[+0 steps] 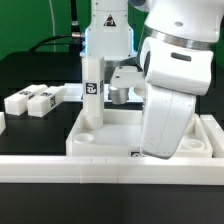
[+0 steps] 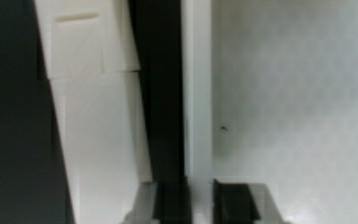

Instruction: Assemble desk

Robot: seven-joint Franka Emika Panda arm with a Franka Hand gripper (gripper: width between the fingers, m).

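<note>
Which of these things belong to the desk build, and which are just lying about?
Belong to the job:
desk top
upright leg, standing at a corner of the top
two loose legs

Just lying about:
white border rail
black table

Reads as a robotics lab rather than a home or shop. Centres on a large white robot arm (image 1: 175, 80) standing over a matte black table (image 1: 30, 72), with a flat green backdrop (image 1: 25, 20) behind. Shows small black-and-white square tags (image 1: 91, 88) stuck on white plastic legs (image 1: 30, 103), one upright, others lying loose. Fences the working area with long white rails (image 1: 40, 168). Runs to plain surfaces in black, white and green, with a staged, test-bench look.
</note>
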